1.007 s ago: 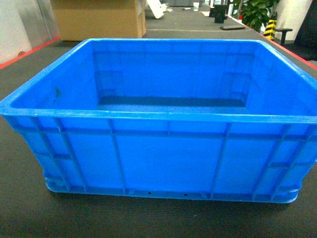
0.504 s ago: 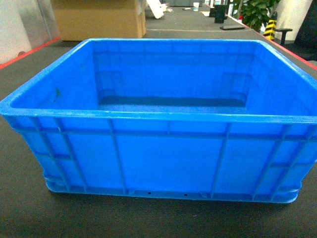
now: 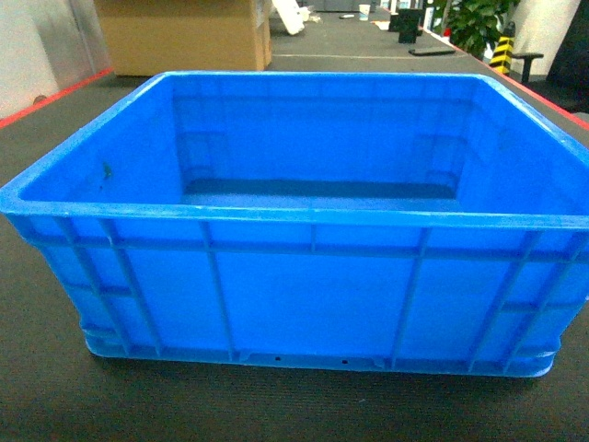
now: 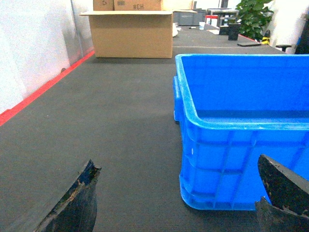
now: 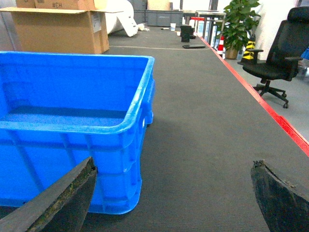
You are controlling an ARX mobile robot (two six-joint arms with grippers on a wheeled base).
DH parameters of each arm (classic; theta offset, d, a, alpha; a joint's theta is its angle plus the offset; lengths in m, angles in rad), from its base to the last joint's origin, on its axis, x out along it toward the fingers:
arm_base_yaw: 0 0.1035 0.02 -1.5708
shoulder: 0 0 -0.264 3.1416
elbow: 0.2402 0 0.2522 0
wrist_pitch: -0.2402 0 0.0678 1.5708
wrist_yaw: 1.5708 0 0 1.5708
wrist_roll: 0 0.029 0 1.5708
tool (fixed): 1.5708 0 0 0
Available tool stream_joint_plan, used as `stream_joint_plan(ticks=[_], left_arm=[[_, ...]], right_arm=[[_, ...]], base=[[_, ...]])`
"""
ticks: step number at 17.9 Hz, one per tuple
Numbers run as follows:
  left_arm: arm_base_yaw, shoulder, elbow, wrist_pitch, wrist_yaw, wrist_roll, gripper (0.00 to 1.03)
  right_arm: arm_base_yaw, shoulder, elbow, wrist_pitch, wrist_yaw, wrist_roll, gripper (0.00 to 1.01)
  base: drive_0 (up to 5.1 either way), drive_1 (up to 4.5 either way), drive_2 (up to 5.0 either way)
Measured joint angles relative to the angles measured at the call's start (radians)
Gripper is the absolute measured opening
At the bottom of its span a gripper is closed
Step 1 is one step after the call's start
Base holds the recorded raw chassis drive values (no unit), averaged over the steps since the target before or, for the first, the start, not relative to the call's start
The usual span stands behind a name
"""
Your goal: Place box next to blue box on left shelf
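as both hands gape, box (image 3: 304, 295) rim untouched, dark floor (image 4: 116, 125) around

cardboard box (image 4: 131, 33) | potted plant (image 5: 238, 24) | office chair (image 5: 280, 53) | dark carpet (image 4: 120, 125)

Cardboard box (image 4: 131, 34): mirrored print, unclear "#CH".

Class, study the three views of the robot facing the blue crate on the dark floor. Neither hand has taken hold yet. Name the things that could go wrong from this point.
1. Both the left hand and the right hand are open near the box's front corners; uneven grips might tilt it.
2. The box fills the head view, and no shelf shows, so it may block sight while driving.
3. A cardboard box and an office chair stand nearby; the wide load could clip them.
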Motion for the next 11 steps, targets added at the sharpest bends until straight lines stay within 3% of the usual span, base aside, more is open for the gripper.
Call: stream_joint_plan(ticks=[11], left_arm=[[0.0, 0.0, 0.0, 0.0, 0.0, 0.0, 0.98]], right_arm=[[0.0, 0.0, 0.0, 0.0, 0.0, 0.0, 0.98]], base=[[0.0, 0.0, 0.0]])
